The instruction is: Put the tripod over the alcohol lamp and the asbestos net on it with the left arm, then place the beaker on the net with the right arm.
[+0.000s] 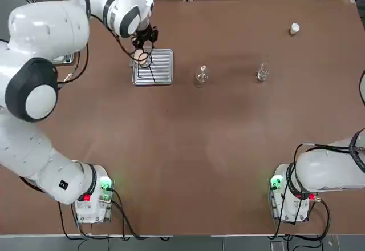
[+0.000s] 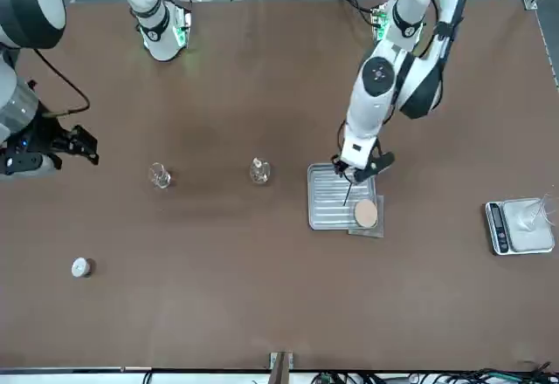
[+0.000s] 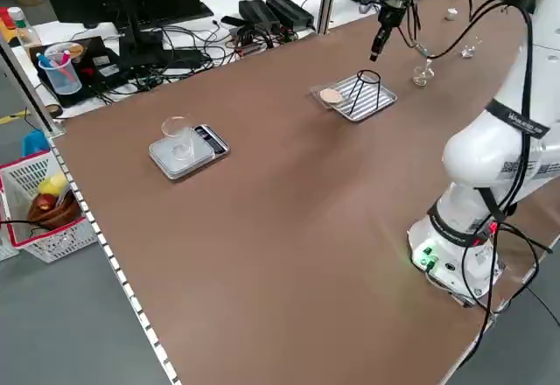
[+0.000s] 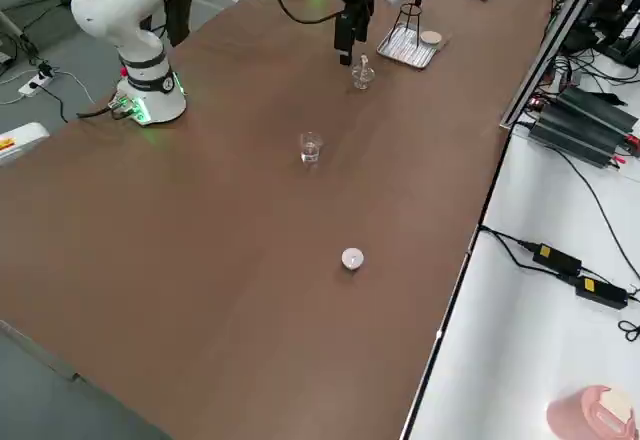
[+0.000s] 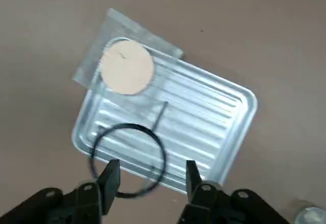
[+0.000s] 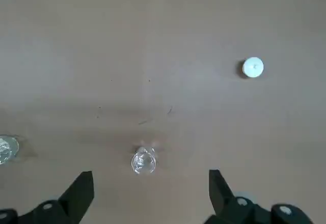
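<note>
The tripod (image 5: 128, 159) stands on a ribbed silver tray (image 5: 219, 117), and its black ring (image 3: 368, 76) shows in the left side view. The asbestos net (image 5: 127, 66), with its tan disc, lies half on the tray's corner. My left gripper (image 5: 151, 178) hovers just above the tripod, open, with one side of the ring between its fingers and nothing gripped. The alcohol lamp (image 1: 201, 75) stands mid-table, and the beaker (image 1: 262, 73) stands to its right. My right gripper (image 6: 150, 188) is open, held above the table near the beaker (image 6: 144, 162).
A small white capped bottle (image 1: 294, 29) sits at the far right. A scale with a clear glass cup (image 3: 179, 138) on it stands at the robot's left side. Cables and boxes lie beyond the table's edges.
</note>
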Tool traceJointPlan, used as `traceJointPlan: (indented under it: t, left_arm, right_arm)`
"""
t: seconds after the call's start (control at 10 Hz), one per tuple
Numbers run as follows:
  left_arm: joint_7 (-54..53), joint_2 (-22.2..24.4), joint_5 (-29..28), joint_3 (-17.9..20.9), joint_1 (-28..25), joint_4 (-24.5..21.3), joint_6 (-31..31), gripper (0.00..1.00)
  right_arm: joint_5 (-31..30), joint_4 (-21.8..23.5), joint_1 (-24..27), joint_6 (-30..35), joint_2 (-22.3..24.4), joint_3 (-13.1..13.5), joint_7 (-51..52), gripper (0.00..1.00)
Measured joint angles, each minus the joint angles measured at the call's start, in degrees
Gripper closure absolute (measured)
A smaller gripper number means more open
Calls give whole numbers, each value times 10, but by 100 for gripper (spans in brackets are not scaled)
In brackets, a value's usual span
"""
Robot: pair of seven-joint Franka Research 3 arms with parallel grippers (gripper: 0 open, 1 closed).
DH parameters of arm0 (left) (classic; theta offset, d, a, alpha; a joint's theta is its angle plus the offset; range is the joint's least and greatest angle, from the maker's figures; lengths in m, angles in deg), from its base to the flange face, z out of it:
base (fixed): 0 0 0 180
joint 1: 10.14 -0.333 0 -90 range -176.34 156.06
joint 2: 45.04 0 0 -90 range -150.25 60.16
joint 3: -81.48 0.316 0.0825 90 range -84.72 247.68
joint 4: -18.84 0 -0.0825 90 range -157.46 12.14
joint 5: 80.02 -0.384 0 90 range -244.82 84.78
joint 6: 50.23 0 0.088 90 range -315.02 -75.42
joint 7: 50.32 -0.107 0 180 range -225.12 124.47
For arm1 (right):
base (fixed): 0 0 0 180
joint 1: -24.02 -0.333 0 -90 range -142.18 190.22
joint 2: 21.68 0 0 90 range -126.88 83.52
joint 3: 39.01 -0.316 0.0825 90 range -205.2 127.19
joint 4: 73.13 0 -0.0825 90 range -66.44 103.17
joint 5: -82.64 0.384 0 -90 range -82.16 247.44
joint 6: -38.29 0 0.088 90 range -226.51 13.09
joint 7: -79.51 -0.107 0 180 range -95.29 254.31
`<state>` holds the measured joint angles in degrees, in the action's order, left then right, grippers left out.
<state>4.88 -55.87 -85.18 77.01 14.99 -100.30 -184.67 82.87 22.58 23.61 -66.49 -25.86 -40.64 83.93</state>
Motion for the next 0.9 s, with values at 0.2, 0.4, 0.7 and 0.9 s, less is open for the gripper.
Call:
traceJointPlan:
  t: [0.2,0.4,0.7,0.9]
  left_arm:
    - [-27,35,0,0,-20,-82,-50,40]
    - [-27,35,0,-1,-20,-113,-92,41]
    - [-28,35,-6,-1,-20,-141,-113,44]
    - [-28,35,-15,-2,-20,-146,-116,51]
  right_arm:
    - [0,-1,-1,-44,-33,-1,24,0]
    - [1,-6,-3,-66,-55,-1,68,0]
    - [78,-12,24,-69,-76,0,265,0]
    - [158,-13,59,-63,-94,-1,460,0]
